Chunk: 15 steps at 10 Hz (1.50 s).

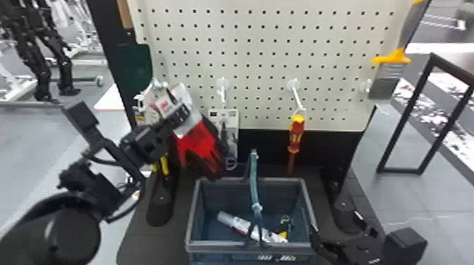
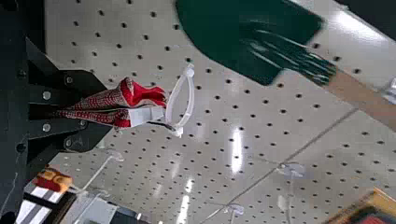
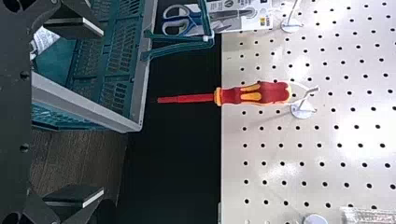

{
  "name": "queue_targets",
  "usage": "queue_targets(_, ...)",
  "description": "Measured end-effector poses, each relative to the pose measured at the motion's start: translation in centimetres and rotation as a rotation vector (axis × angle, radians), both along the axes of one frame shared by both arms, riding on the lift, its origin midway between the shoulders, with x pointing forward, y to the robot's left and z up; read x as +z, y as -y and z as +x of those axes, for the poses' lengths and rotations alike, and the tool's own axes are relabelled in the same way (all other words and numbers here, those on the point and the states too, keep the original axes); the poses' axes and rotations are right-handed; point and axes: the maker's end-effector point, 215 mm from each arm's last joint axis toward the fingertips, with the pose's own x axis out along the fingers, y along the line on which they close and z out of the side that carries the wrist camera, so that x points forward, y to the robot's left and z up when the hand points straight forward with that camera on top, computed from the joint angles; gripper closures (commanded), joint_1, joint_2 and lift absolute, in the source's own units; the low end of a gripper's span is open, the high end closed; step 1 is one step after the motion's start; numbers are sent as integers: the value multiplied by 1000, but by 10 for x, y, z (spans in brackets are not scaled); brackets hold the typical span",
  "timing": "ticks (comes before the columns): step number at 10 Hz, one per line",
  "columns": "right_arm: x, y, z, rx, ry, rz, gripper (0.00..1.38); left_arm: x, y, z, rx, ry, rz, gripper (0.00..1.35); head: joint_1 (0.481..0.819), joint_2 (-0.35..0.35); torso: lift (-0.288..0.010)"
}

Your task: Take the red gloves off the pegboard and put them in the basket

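1. Red gloves [image 1: 201, 144] hang in the air in front of the pegboard [image 1: 264, 45], clamped near their cuff end by the left gripper [image 2: 107, 109], whose two fingers are pressed together on the cloth.
2. Done, as far as I can judge: the gloves are off their hook. Their white loop [image 2: 192, 100] sticks out past the fingers with no hook visible through it.
3. Taking 12 o'clock as straight ahead toward the board, the gloves sit at 11 o'clock from the basket [image 1: 247, 246], their dangling ends near its far rim.
4. Left to do: carry them toward 5 o'clock, lower them inside and let go. The upright handle [image 1: 254, 183] is the likely snag, since limp cloth could drape over it or the rim.
5. A white tube [image 1: 243, 225] already lies in the basket, so the gloves may settle on top of it.
6. The right gripper [image 3: 102, 111] waits beside the basket, around its 4 o'clock, fingers wide apart with nothing between them. The screwdriver [image 1: 296, 132] hangs at 3 o'clock from the gloves.
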Motion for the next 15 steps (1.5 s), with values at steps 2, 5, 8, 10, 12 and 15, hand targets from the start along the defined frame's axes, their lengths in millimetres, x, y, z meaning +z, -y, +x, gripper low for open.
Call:
queue_targets(2,0,0,0,0,1,0,119,-40,20,-4,-48,-68,-19,1141,549,0,-100)
queue_targets(5,1,0,-1,-1,1,2,119,-76,63,-15,-148,-147,-66,1141,549,0,-100)
queue_targets(8,1,0,0,-2,4,6,117,-105,111,-30,-248,-201,-89,1136,549,0,-100)
queue_targets(10,1,1,0,-3,5,7,117,-117,123,-35,-273,-225,-94,303,549,0,-100)
queue_targets(12,1,1,0,-3,5,8,119,-113,120,-32,-270,-208,-88,116,549,0,-100)
queue_targets(15,1,1,0,-3,5,9,117,-112,115,-30,-261,-205,-90,200,549,0,-100)
